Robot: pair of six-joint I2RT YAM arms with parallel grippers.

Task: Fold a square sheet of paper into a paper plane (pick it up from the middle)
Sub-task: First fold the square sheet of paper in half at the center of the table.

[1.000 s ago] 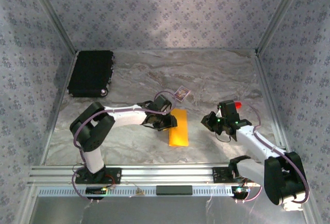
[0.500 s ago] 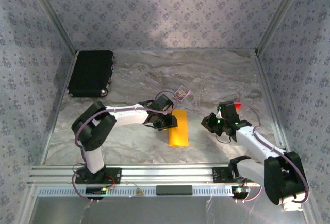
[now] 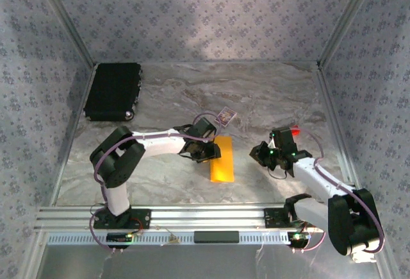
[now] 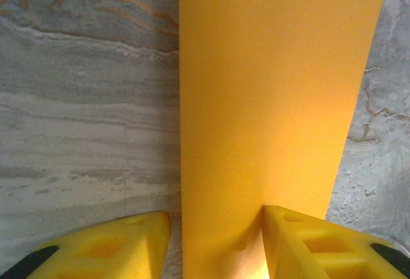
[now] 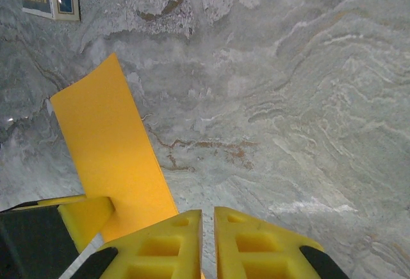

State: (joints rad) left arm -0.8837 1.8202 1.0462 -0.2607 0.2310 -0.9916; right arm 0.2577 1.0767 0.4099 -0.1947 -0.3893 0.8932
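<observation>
So here's where we're at. Starting on the left, our yellow-fingered left gripper (image 4: 214, 220) is down low, just to the near-left of the small purple-and-white patterned card (image 3: 225, 116). Its jaws are spread partway and pinching nothing: one finger is on the bare grey marble tabletop (image 3: 275, 93), the other over the edge of the thin, plain orange-yellow square sheet of paper (image 3: 222, 158). The paper lies flat just on the near side of that card, close to it but not touching. We figure it'll handle like any light sheet: floppy, next to no weight, quick to slide on smooth marble, and any careless pinch will leave a crease we can't undo. Since it's flat there's no lip to get under. We'd grab it along a long edge about halfway down its length, pressing gently so it bows up between the fingers instead of skating off. Looks-wise it's a long narrow rectangle rather than a square, so we reckon it's already folded in half once. The edges are straight, the surface is matte and unmarked, and there's no pointed nose yet. Further right of the card and nearer to us, the right gripper (image 5: 206, 213) hangs well apart from the paper, with its fingers pressed almost together on nothing.
</observation>
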